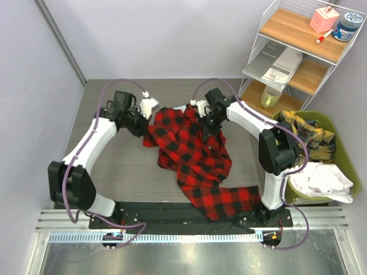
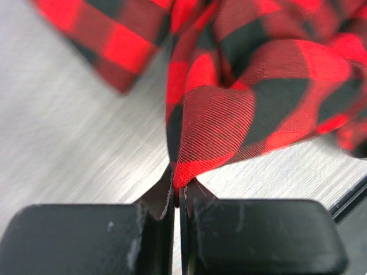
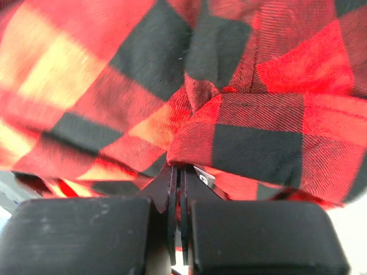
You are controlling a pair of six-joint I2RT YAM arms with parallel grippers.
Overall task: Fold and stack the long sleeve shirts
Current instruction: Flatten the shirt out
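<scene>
Flannel shirt (image 1: 198,163), red-and-black check, runs from the near edge of the desk (image 1: 123,166), where its tail lies over the black strip (image 1: 172,213) beside my right arm's base, up across the middle toward the far edge. My left pincer (image 2: 178,197) is closed tight on a fold at the shirt's left side, and my right pincer (image 3: 176,172) is clamped the same way on a bunched fold at its far right side, both holding cloth above the desk. Beyond the right edge stands a green bin (image 1: 344,149) with other garments in it.
</scene>
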